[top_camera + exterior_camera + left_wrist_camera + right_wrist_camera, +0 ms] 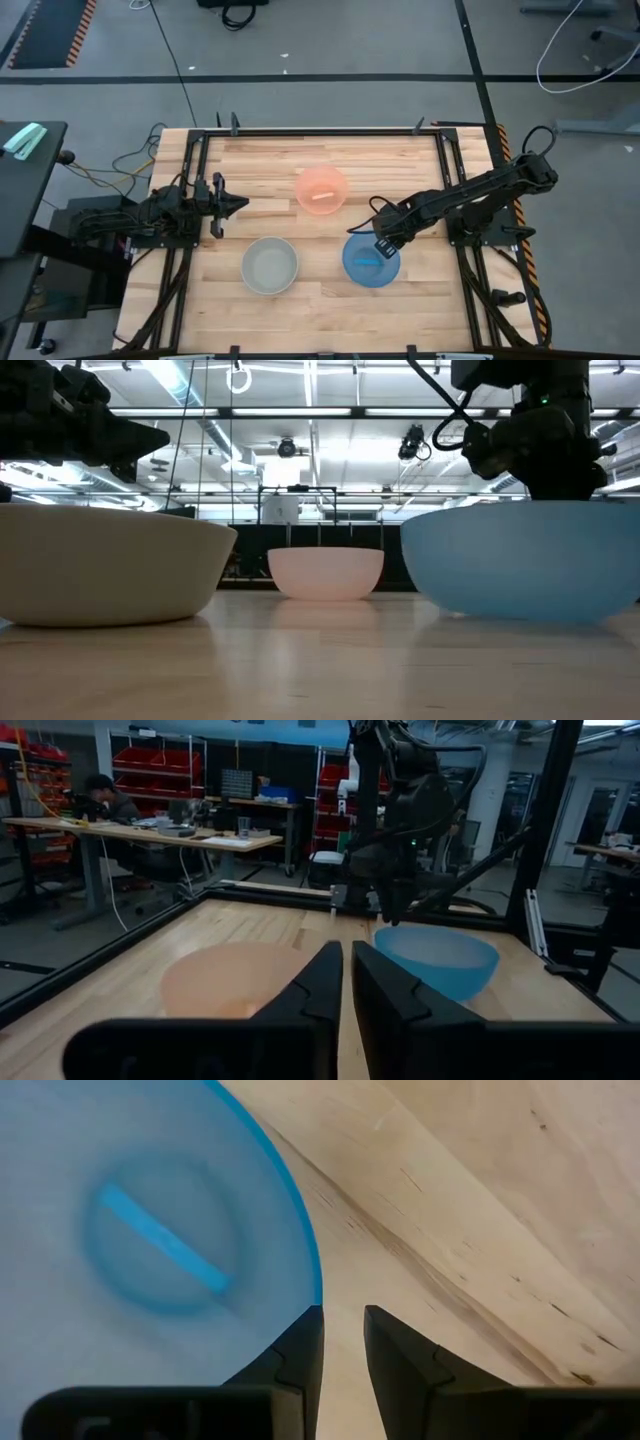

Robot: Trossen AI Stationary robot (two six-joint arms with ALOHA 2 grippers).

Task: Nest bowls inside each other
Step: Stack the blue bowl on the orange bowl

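Three bowls sit apart on the surface [320, 300], none nested: left hand [236, 206] waits at the left edge, fingers nearly closed, grasping nothing. Grey-white bowl [269, 265] near-left, pink bowl [321, 190] far-centre, blue bowl [371, 260] near-right. Right hand [384, 246] is nearest the blue bowl, poised over its far rim, fingers slightly parted at the rim, not yet clenched.

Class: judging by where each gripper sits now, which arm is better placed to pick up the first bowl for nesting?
Probably the right. Its right gripper hangs at the rim of the blue bowl, fingers nearly closed, while the left gripper waits at the table's left side, away from any bowl.
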